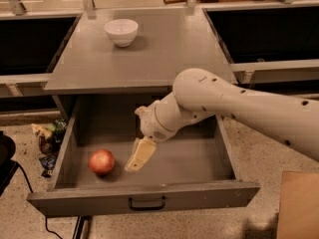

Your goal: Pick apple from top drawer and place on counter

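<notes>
The red apple (101,162) lies on the floor of the open top drawer (144,198), at its left front. My gripper (138,157) reaches down into the drawer from the right, a short way to the right of the apple and apart from it. The arm (234,108) crosses over the drawer's right side. The grey counter (169,54) lies above and behind the drawer.
A white bowl (121,31) stands at the back left of the counter. Crumpled wrappers (49,133) lie on the speckled floor left of the drawer. A brown box corner (299,203) is at the lower right. Dark recesses flank the cabinet.
</notes>
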`<action>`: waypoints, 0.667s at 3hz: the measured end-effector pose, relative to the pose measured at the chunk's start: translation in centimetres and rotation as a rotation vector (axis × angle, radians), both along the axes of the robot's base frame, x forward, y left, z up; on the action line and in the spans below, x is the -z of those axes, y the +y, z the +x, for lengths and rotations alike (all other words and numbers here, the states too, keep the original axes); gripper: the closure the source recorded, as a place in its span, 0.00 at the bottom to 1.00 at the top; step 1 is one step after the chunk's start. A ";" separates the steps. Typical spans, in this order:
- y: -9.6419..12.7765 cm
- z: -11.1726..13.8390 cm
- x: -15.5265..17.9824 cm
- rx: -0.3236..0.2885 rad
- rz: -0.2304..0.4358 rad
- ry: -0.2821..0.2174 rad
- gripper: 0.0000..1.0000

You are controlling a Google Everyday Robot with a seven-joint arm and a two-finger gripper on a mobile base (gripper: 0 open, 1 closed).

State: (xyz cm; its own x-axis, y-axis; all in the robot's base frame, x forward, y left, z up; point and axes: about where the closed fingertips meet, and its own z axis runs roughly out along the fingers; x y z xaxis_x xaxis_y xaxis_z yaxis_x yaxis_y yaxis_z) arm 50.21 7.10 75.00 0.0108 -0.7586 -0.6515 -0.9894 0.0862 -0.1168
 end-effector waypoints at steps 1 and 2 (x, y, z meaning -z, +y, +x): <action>2.6 1.3 1.8 -0.030 0.001 -0.016 0.00; 5.2 1.7 3.5 -0.043 0.006 -0.039 0.00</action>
State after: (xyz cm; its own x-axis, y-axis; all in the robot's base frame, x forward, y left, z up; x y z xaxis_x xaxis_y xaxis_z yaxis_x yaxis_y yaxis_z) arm 51.89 12.32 71.52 0.0688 -0.7530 -0.6544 -0.9868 0.0450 -0.1554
